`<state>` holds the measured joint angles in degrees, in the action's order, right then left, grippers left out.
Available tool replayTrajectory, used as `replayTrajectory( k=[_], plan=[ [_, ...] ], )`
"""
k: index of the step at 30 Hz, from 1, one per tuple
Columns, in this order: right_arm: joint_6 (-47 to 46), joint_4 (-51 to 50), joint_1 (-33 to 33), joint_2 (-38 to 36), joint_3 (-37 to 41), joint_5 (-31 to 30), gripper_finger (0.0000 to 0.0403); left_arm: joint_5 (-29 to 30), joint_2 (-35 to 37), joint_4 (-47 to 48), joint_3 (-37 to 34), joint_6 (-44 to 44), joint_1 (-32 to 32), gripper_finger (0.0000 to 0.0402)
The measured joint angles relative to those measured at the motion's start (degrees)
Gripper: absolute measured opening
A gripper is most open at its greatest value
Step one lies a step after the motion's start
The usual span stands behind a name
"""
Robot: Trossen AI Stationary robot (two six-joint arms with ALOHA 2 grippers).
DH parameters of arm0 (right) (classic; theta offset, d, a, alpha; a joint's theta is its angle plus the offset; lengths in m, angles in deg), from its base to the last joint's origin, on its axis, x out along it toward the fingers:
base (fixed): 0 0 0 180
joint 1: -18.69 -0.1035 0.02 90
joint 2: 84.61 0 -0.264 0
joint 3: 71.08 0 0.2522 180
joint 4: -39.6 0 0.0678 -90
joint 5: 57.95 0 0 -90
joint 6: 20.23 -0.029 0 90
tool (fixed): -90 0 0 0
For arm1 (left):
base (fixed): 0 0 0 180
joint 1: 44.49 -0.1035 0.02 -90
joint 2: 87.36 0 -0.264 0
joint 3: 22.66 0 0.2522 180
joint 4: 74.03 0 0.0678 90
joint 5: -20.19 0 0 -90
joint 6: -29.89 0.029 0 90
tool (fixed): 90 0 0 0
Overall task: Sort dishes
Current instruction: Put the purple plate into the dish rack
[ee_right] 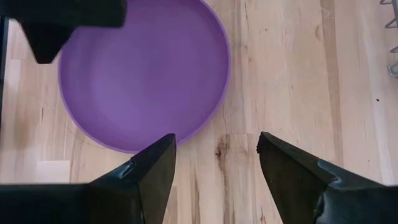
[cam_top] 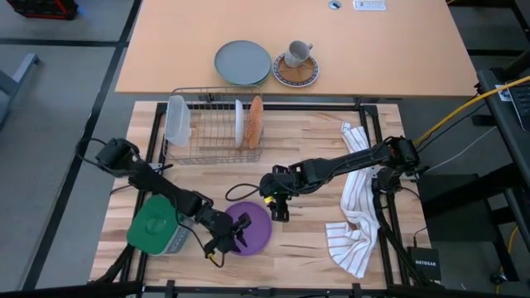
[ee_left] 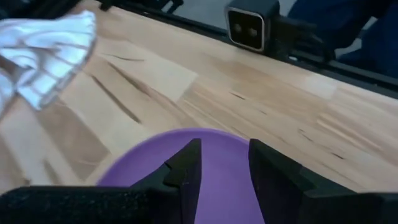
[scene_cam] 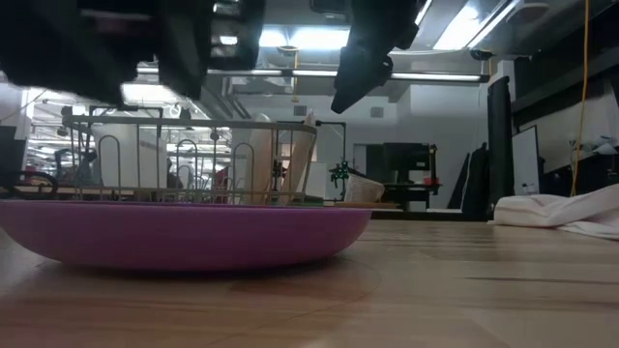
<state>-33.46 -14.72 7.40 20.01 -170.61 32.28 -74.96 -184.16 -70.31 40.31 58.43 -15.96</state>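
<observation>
Both grippers at the purple plate (cam_top: 252,228), near table edge; white plate (cam_top: 238,122) and orange-red plate (cam_top: 255,121) upright in rack (cam_top: 211,128).
High: left gripper (cam_top: 238,231) over the plate, right gripper (cam_top: 277,209) just beside its rim; "NETGEAR" box (cam_top: 428,265) readable. Low: plate flat on wood. Left wrist: fingers (ee_left: 186,168) parted, nothing held. Right wrist: fingers (ee_right: 155,165) spread wide, empty.

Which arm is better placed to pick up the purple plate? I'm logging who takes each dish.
Probably the left. The left gripper is already over the purple plate, fingers open above its surface. The right gripper hovers open beside the plate's rim, over bare wood.
</observation>
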Motion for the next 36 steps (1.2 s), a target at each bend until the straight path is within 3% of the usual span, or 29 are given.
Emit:
replayTrajectory(
  k=[11,28,36],
  plan=[
    [-2.01,0.23,0.0,0.72,-0.02,-1.7,0.0232,-2.3,-3.92,-0.17,0.02,1.53,-0.02,0.0123],
    [-1.97,0.24,0.0,1.51,0.09,-1.97,0.0232,-3.91,-4.13,2.14,0.09,-1.08,3.63,0.0123],
    [-1.96,0.21,0.0,1.51,0.09,-1.97,0.0232,0.26,-4.13,3.71,0.09,-1.1,3.52,0.0123]
  ],
)
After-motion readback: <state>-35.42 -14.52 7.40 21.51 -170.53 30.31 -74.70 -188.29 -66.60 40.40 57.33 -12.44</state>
